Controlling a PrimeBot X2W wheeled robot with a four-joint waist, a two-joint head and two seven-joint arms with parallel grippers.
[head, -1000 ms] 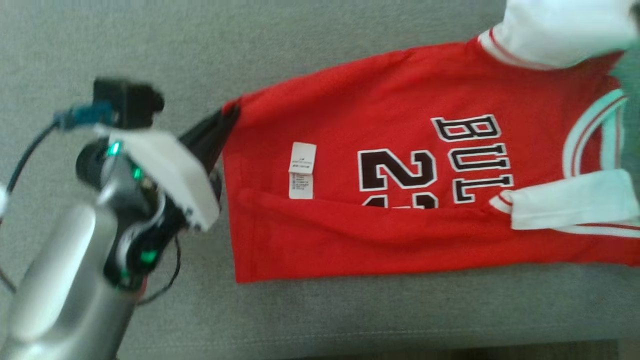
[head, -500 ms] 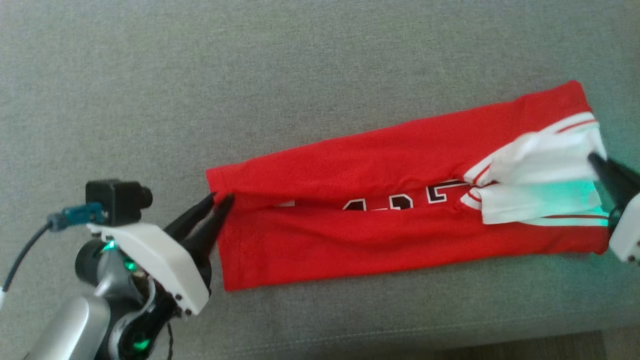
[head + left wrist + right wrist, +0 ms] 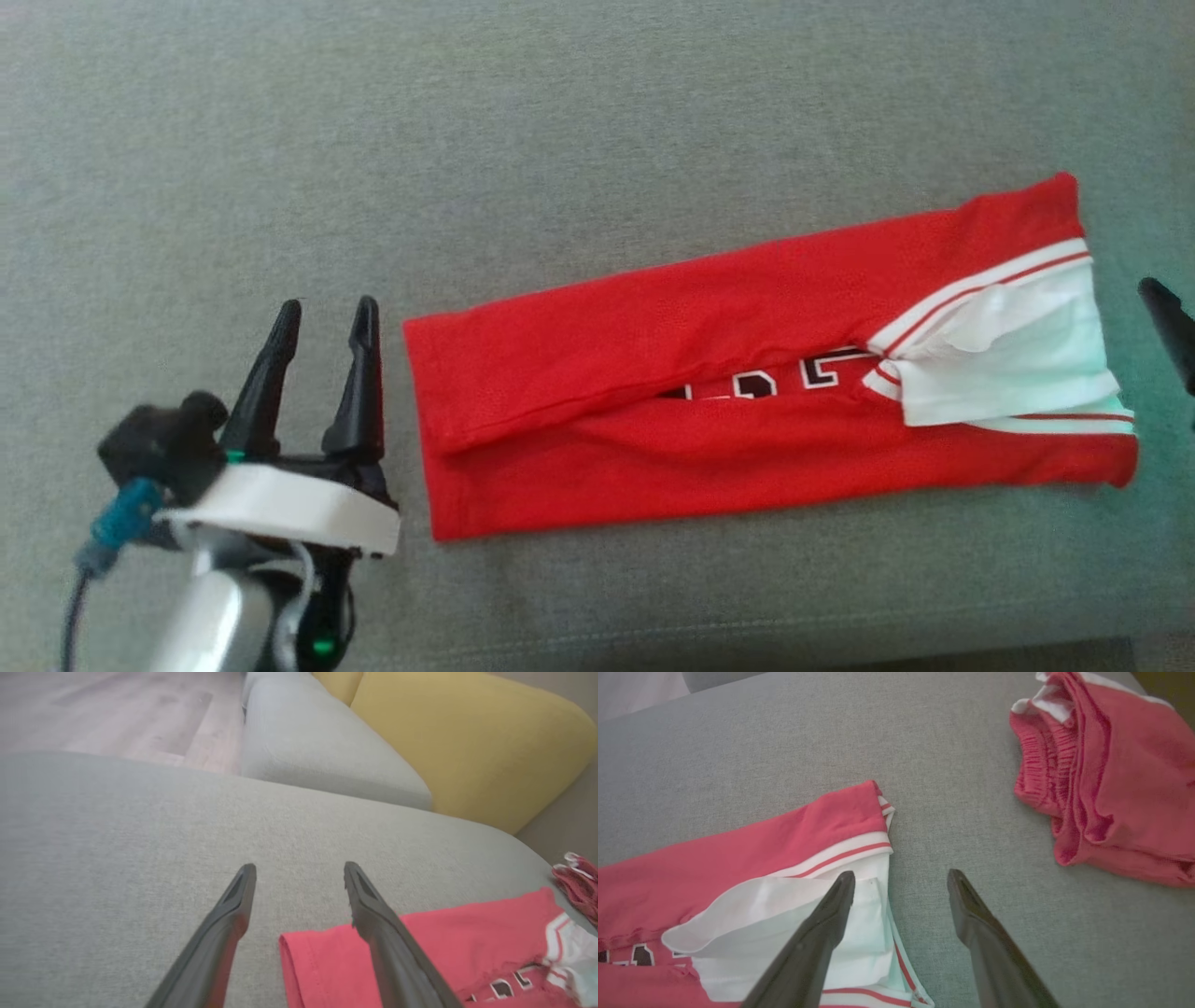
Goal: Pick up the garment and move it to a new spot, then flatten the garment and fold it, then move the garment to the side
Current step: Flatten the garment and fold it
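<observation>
The garment [image 3: 747, 373], a red jersey with white sleeves and black lettering, lies folded into a long strip on the grey cushion [image 3: 560, 140]. My left gripper [image 3: 327, 308] stands open just left of its hem, fingers apart and touching nothing. In the left wrist view the left gripper [image 3: 300, 868] straddles bare cushion, with the garment [image 3: 467, 942] under its right finger. My right gripper [image 3: 901, 877] is open over the garment [image 3: 738, 858] at its white sleeve end, holding nothing. One dark right finger [image 3: 1174, 331] shows at the head view's right edge, apart from the cloth.
A crumpled pair of red shorts [image 3: 1111, 788] lies on the cushion beyond the jersey's sleeve end. A yellow cushion [image 3: 467, 742] and a grey one [image 3: 317, 742] stand at the back. The seat's front edge [image 3: 653, 644] runs near the jersey. Wooden floor [image 3: 117, 714] lies past the sofa.
The jersey's far side came in to the middle, making a narrow strip. Both grippers let go, opened, and drew back off the cloth ends.
</observation>
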